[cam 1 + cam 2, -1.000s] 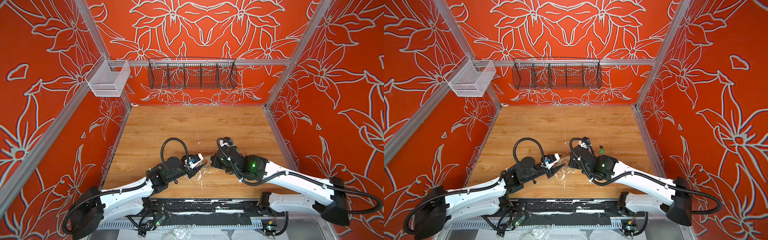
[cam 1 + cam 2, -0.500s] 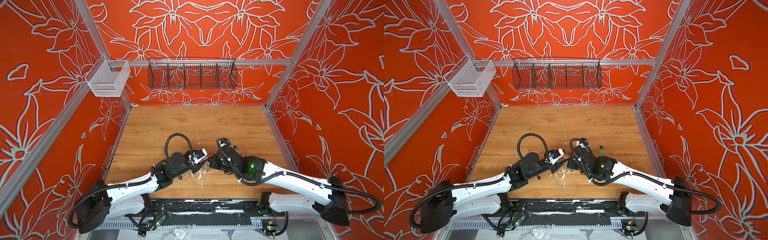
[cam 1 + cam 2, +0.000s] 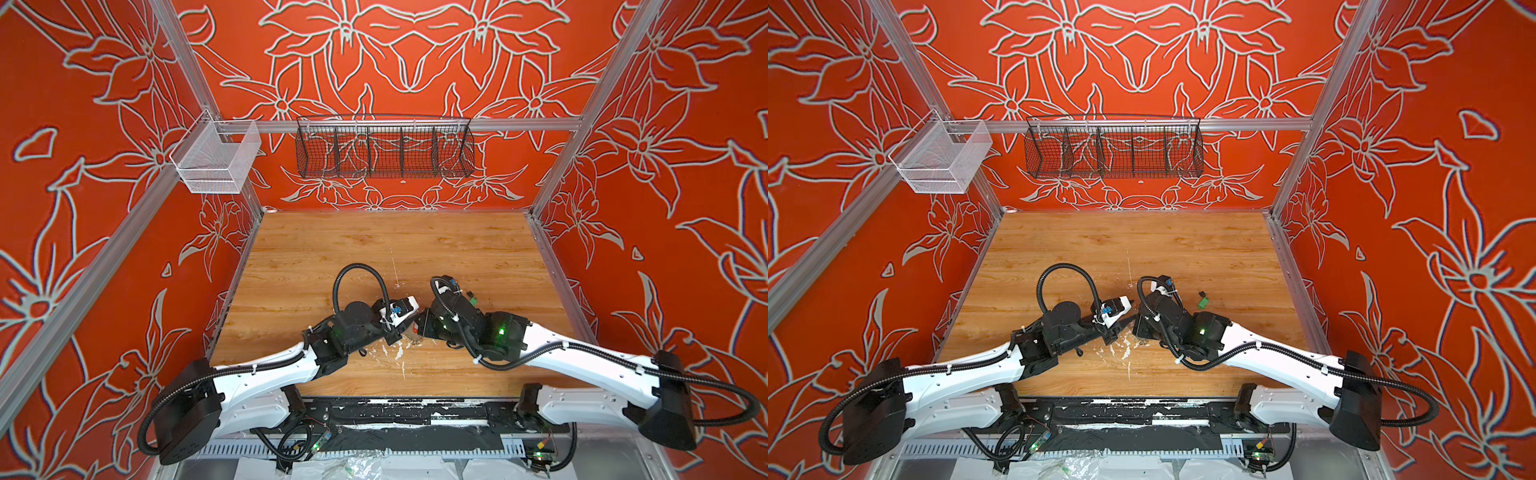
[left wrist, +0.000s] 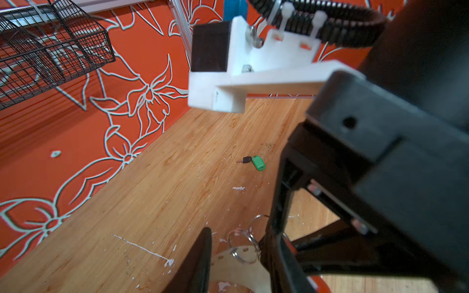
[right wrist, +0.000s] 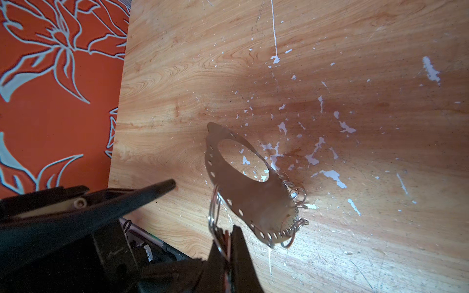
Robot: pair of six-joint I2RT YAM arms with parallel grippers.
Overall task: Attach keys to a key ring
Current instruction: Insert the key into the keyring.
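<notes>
The key ring (image 5: 243,197), a flat grey oval hoop, hangs tilted just above the table from one wire split ring (image 5: 214,210). My right gripper (image 5: 228,237) is shut on that split ring together with the orange-red key, of which only a sliver (image 5: 226,236) shows between the jaws. My left gripper (image 4: 241,256) is open, its fingers (image 4: 200,256) on either side of the hoop's rim (image 4: 236,263); one finger (image 5: 152,192) stands apart from the hoop. The green key (image 4: 258,162) lies alone on the table beyond the right gripper (image 3: 1136,328), also in a top view (image 3: 1202,302).
White paint flecks (image 5: 314,157) are scattered on the wooden table (image 3: 374,249) under the grippers. A black wire basket (image 3: 384,147) hangs on the back rail and a white mesh bin (image 3: 216,166) on the left side rail. The orange walls close in three sides.
My left arm has reached right and forward until its fingers meet the right gripper at the key ring, and its jaws have narrowed a little. The right arm has barely moved.
</notes>
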